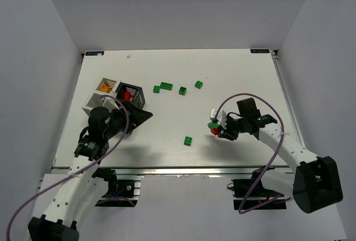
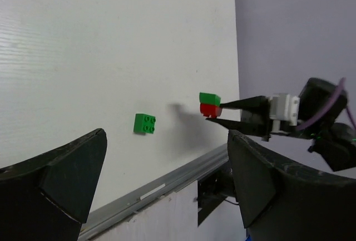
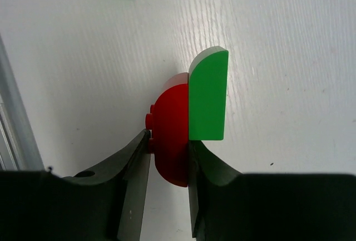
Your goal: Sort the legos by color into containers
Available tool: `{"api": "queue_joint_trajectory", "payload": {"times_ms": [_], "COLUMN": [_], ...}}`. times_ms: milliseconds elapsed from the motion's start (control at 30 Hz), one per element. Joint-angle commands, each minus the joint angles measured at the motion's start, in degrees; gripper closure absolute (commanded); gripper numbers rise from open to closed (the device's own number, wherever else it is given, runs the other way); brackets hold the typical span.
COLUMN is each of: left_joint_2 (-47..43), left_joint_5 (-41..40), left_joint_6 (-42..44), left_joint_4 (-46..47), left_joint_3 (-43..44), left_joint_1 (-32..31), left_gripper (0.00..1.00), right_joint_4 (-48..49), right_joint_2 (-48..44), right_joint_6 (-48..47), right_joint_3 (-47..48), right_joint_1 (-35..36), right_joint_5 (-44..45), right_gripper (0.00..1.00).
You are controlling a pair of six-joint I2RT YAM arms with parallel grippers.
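Pinched tight between the two black fingers of the right gripper (image 3: pixel 169 147) is a red brick (image 3: pixel 169 132) with a rounded end, its small studs facing the left-hand finger (image 3: pixel 136 166). A green rounded brick (image 3: pixel 208 96) is stuck flat against the red one's other face and juts out past the fingertips. The jaws grip only the red one. Seen from the left wrist, the pair shows as green stacked on red at the tips of the right gripper, with a shadow thrown off to one side on the white table (image 1: pixel 233 74), so it looks lifted clear of the surface. From overhead, this is right of the table's middle, towards the near edge.

Just left of the held pair lies a loose green brick (image 1: pixel 188 141), studs up, flat on the table. Four more green bricks (image 1: pixel 166 86) are scattered further back, around the middle.

Over on the left, the left gripper (image 1: pixel 139 116) has its fingers spread wide with nothing between them, pointing across the table towards the right arm.

Just behind it the containers are clustered: a black bin (image 1: pixel 137 88) with something red inside, a white bin (image 1: pixel 105 87) holding orange pieces, and a second white bin (image 1: pixel 92 104) partly hidden by the arm.
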Motion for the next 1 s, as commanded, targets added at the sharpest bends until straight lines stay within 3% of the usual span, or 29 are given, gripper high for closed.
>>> {"api": "queue_joint_trajectory", "payload": {"times_ms": [0,200,500,967], "left_joint_2": [4.4,15.0,25.5,33.3], "left_joint_5": [-7.3,-12.3,-15.3,-13.2], "left_joint_6": [-0.9,-0.9,4.2,4.4], "left_joint_4": [4.5,10.1,18.0,25.0], "left_joint_3": [2.2,4.5,8.2,10.4], "left_joint_1": [-9.0,-20.3,-32.5,-38.4], "left_gripper": [0.02,0.09,0.10,0.10], "right_joint_4": [-3.9,-6.9,-11.2,-11.2], "right_joint_2": [-2.1,-4.4,-6.5,-6.2], "right_joint_6": [-5.1,-7.9,-13.1,-15.3], "right_joint_3": [3.3,6.8,8.5,9.7], "right_joint_1": [0.6,2.7,8.9,13.8], "right_joint_5": [-6.4,-9.1,-8.9,-7.2], "right_gripper": [0.98,0.98,0.98,0.98]}}
